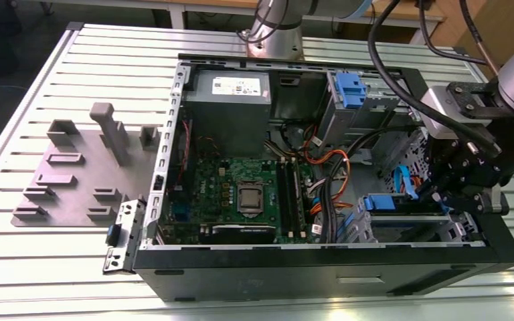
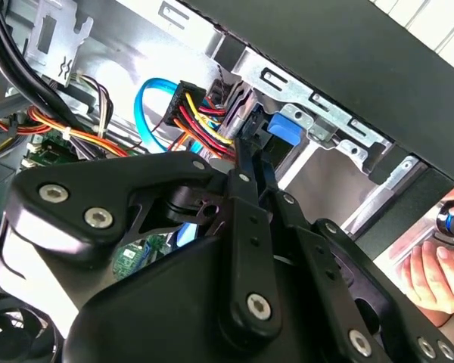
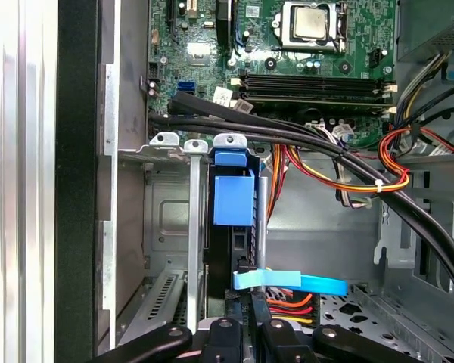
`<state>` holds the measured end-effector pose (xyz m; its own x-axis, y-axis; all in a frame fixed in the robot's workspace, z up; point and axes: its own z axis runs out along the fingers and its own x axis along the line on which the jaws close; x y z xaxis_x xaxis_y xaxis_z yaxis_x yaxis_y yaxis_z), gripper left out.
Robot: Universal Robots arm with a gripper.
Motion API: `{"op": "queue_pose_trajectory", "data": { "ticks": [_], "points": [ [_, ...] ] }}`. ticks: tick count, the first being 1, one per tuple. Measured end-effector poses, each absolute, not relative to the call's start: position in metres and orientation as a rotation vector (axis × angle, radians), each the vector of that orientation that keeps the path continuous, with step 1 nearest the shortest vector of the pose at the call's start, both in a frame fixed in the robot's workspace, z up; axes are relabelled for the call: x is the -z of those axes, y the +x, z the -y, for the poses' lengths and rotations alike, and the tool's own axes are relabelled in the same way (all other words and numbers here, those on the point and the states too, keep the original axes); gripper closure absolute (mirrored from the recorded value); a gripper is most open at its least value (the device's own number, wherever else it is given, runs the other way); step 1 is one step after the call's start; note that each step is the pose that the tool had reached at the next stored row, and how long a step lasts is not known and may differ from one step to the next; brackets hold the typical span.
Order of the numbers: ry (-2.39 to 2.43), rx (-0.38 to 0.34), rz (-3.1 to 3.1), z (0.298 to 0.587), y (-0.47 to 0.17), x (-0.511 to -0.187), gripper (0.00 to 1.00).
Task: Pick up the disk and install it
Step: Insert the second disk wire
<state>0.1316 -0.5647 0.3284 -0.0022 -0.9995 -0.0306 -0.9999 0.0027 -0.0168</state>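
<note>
The ribbed silver metal tabletop (image 1: 25, 267) carries a big open black computer case (image 1: 328, 267) lying on its side, and beside it, toward the exterior view's left, a flat grey plastic fixture plate with upright blocks (image 1: 78, 180). Inside the case sits the green motherboard (image 1: 239, 194) with its square processor socket, and above it the grey power-supply box (image 1: 230, 93). A grey metal drive cage with a blue latch (image 1: 351, 93) stands at the far corner. Over on the exterior view's right, the black robot arm head (image 1: 471, 167) reaches down into the case's near corner bay. There the black pincer (image 3: 246, 321) is down at the flat silver disk with blue plastic rails (image 3: 233, 200), which stands on edge in the metal bay slot (image 3: 166, 219), blue tab toward the motherboard. The pincer's fingers sit right at the disk's outer end, just beside the light-blue ribbon cable (image 3: 287, 281); whether they clench it or have let go, I cannot tell. A bundle of red, yellow and black power wires (image 2: 204, 113) plugs in nearby, and a person's hand (image 2: 435, 276) is out past the case's outer edge.
</note>
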Motion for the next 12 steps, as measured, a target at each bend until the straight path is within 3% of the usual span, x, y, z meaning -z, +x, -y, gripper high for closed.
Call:
{"op": "queue_pose_trajectory", "data": {
  "ticks": [7,10,12],
  "points": [
    [-2.194,-0.016,-2.2,0.5647,0.1316,-0.3278,0.82],
    [-2.195,-0.016,-2.2,0.5647,0.1316,-0.3279,0.7],
    [-2.195,-0.016,-2.2,0.5647,0.1316,-0.3281,0.7]
  ]
}}
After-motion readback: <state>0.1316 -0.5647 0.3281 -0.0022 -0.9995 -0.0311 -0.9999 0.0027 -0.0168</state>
